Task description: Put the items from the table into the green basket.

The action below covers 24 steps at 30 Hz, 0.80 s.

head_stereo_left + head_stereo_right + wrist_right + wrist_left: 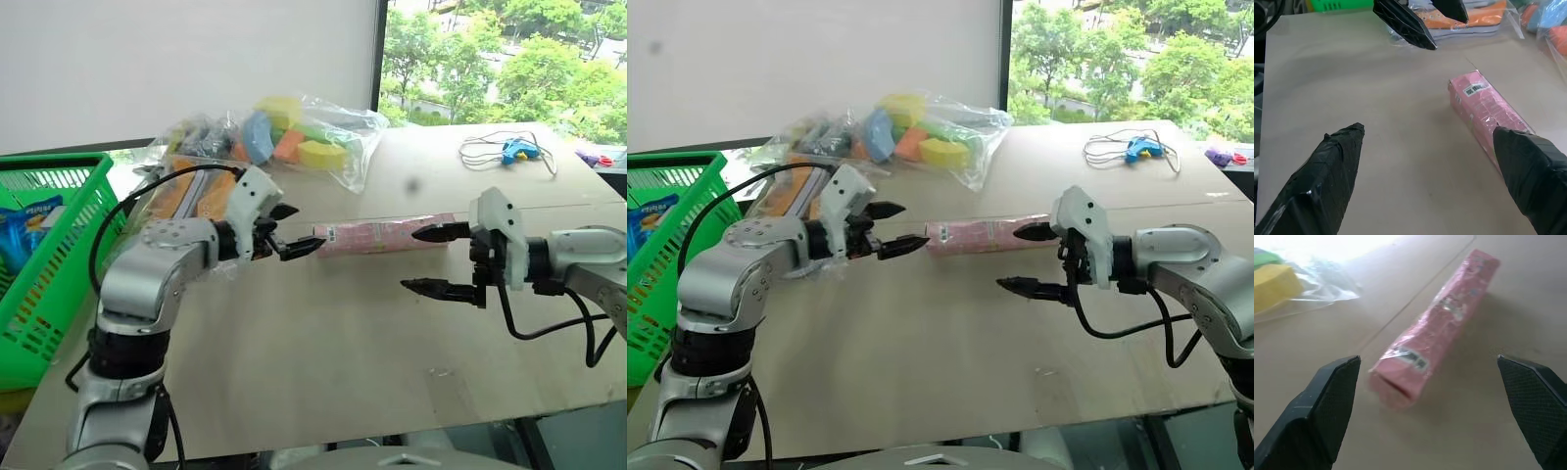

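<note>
A long pink box [382, 235] lies flat on the beige table [323, 362], between my two grippers. At its left end my left gripper [304, 227] is open, and the box's end [1400, 382] sits just beyond the fingertips, ungripped. My right gripper [410, 259] is open at the box's right end, one finger over the box [1488, 112] and the other in front of it. A clear bag of foam shapes [294, 137] rests at the back. Bagged orange-and-white sneakers [186, 191] lie behind my left arm. The green basket [59, 294] stands at the far left.
A blue packet [20, 230] lies inside the basket. At the back right of the table lie a blue gadget with a looped white cord [514, 149] and a small purple object [593, 157]. A seam crosses the tabletop near the box.
</note>
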Tool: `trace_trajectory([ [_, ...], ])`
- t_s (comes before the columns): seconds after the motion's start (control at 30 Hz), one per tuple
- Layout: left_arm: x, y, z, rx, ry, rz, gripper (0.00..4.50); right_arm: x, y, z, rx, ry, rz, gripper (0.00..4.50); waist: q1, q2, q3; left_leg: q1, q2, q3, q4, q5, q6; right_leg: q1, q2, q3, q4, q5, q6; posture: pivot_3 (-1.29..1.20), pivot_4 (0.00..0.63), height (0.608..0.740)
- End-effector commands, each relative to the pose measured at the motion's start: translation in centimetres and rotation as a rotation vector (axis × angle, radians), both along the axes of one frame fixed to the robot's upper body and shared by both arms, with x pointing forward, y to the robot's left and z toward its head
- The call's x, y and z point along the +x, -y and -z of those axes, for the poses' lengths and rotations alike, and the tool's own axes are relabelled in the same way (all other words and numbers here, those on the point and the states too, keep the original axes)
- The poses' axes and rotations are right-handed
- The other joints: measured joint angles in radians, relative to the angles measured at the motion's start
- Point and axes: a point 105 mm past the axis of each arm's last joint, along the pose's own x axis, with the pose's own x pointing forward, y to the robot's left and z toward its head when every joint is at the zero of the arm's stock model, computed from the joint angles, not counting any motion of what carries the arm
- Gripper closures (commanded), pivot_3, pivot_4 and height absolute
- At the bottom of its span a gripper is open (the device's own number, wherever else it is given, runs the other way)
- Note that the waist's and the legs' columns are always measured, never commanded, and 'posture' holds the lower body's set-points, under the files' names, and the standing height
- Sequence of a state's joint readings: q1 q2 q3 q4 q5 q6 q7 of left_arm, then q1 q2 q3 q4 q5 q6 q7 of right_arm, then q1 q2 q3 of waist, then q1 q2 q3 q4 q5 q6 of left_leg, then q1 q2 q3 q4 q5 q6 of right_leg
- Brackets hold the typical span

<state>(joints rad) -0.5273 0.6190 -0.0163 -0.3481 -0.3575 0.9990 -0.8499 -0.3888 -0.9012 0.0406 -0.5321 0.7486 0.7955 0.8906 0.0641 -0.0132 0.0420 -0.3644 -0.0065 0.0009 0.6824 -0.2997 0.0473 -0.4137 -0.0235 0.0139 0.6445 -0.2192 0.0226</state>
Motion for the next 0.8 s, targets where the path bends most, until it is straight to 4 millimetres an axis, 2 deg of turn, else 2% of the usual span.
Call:
trace_trajectory([
  [0.03,1.0,3.7,0.3,0.092,0.024,0.116,0.02,-0.2,0.5,-1.0,-0.007,0.057,0.024,0.00,-0.001,0.000,0.000,0.000,0.000,0.000,0.000,0.000,0.000,0.000,0.000,0.000,0.000,0.000,0.000,-0.04,0.000,0.740],
  [0.1,2.6,4.9,1.3,0.168,0.052,0.122,0.02,-0.6,0.5,-1.1,-0.005,0.059,0.036,0.00,-0.007,0.001,-0.001,0.000,-0.001,0.000,0.001,0.000,0.000,0.001,0.005,0.000,0.000,0.000,0.000,-0.08,0.000,0.740],
  [0.27,5.0,7.6,4.8,0.358,0.062,0.209,0.02,-1.7,1.3,-1.1,-0.011,0.070,0.110,0.00,-0.060,0.001,-0.001,0.000,-0.002,0.001,0.001,0.000,0.000,0.000,0.006,0.002,0.000,0.000,0.000,-0.20,0.000,0.740],
  [0.4,6.9,8.0,8.1,0.536,0.087,0.227,0.02,-2.4,1.6,-1.1,-0.005,0.082,0.171,0.00,-0.110,0.001,-0.001,0.000,-0.002,0.002,0.001,-0.001,0.002,0.000,0.007,0.003,-0.001,0.000,0.000,-0.27,0.000,0.740],
  [0.5,7.8,8.7,9.1,0.537,0.072,0.209,0.02,-2.7,1.7,-1.0,-0.003,0.086,0.198,0.00,-0.139,0.002,-0.001,0.000,-0.001,0.004,0.001,-0.002,0.003,0.000,0.006,0.005,-0.001,-0.001,0.001,-0.28,0.000,0.740],
  [0.63,8.2,8.5,10.6,0.599,0.089,0.227,0.02,-2.8,1.7,-0.9,0.003,0.093,0.220,0.00,-0.158,0.003,-0.003,0.002,-0.002,0.006,0.002,-0.002,0.004,0.002,0.006,0.006,-0.001,-0.001,0.007,-0.28,0.000,0.740],
  [0.67,8.3,8.3,10.9,0.628,0.114,0.236,0.51,-2.7,1.7,-0.9,0.005,0.094,0.221,0.00,-0.161,0.003,-0.004,0.003,-0.002,0.006,0.002,-0.002,0.004,0.003,0.006,0.007,-0.001,-0.001,0.008,-0.28,0.000,0.740],
  [0.7,8.4,8.2,11.1,0.635,0.128,0.248,0.71,-2.7,1.7,-0.8,0.007,0.094,0.222,0.00,-0.164,0.003,-0.004,0.003,-0.002,0.007,0.002,-0.002,0.004,0.003,0.006,0.008,-0.001,0.000,0.009,-0.27,0.000,0.740],
  [0.8,8.4,7.7,11.0,0.613,0.128,0.250,2.31,-2.5,1.6,-0.9,0.014,0.092,0.210,0.00,-0.164,0.004,-0.006,0.004,-0.001,0.010,0.002,-0.002,0.004,0.003,0.006,0.011,-0.001,0.000,0.010,-0.26,0.000,0.740],
])
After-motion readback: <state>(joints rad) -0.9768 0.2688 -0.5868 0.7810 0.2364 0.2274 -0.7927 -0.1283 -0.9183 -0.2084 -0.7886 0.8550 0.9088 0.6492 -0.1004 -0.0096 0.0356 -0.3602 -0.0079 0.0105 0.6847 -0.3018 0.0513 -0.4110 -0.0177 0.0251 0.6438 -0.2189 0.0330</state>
